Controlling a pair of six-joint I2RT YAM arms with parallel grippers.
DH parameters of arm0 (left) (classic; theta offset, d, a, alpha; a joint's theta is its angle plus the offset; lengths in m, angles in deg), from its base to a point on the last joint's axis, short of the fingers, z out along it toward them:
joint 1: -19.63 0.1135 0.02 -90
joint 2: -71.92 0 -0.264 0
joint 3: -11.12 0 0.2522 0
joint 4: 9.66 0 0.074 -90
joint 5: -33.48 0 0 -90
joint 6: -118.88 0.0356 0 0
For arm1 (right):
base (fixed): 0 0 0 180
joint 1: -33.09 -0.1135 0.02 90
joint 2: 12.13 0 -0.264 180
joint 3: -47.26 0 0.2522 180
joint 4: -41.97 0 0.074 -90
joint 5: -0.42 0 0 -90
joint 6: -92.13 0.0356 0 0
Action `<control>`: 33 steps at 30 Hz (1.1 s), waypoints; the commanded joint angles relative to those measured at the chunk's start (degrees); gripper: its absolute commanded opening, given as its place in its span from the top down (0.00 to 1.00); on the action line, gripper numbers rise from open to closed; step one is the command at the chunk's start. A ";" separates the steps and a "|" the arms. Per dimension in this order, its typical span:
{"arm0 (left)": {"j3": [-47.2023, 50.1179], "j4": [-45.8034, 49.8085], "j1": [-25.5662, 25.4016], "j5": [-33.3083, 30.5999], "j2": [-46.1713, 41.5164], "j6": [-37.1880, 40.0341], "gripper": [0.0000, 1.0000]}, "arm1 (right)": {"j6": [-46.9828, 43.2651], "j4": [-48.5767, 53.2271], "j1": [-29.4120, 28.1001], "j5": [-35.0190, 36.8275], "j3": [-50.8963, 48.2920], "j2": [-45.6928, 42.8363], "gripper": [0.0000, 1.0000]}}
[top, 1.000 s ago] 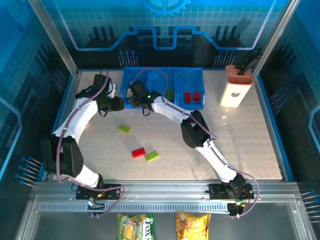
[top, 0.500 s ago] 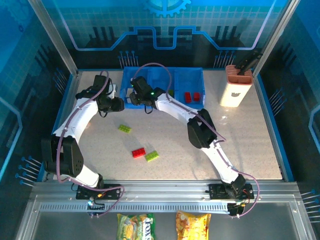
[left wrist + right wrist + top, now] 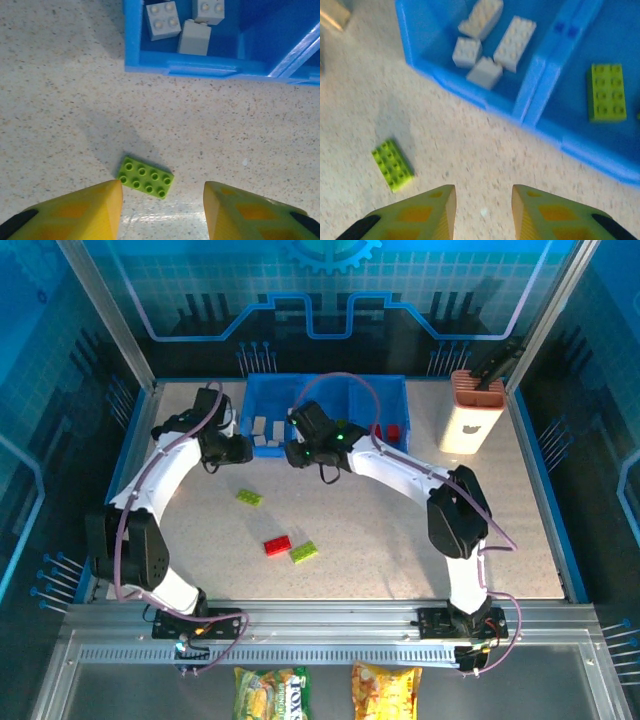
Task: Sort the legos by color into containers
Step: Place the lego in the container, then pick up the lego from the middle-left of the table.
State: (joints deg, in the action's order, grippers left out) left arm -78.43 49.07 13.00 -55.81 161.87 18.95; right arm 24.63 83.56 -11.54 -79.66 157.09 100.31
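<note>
While white legos (image 3: 514, 42) sit in the tray's (image 3: 180, 67) left compartment, one green brick (image 3: 146, 177) lies on the table (image 3: 50, 75) near the left gripper (image 3: 162, 192), its jaws apart, empty; the right gripper (image 3: 484, 192) likewise gapes over the table.

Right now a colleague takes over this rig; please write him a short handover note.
Left gripper open, empty, at a loose green lego on the table. Right gripper open, empty, before the blue tray.
Done: white legos in the left compartment, a sorted green lego in the middle, red legos in the right.
Left: the loose green lego, plus a loose red lego and another green lego side by side.
</note>
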 commanded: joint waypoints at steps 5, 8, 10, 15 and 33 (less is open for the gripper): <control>1.88 3.37 -6.20 -1.15 0.05 -7.30 0.52 | 1.22 2.91 -0.26 -0.19 -9.85 -9.30 0.65; 5.30 2.78 -10.05 -1.13 -1.78 -9.97 0.52 | 1.86 4.03 -0.08 -0.23 -13.76 -12.46 0.65; 8.65 2.36 -12.72 -1.22 -3.40 -12.35 0.52 | 2.88 4.81 0.11 -0.05 -16.26 -14.33 0.65; 16.84 1.46 -17.85 -1.57 -7.39 -18.85 0.49 | 6.43 6.02 0.52 -0.59 -22.27 -18.67 0.64; 28.02 -5.37 -33.85 -7.51 -5.52 -47.35 0.13 | 10.02 6.95 0.51 -2.75 -33.89 -25.87 0.63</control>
State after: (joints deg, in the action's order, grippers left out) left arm -51.83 45.51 -19.33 -61.84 154.90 -22.40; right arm 33.89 89.20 -11.47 -81.74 123.98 76.29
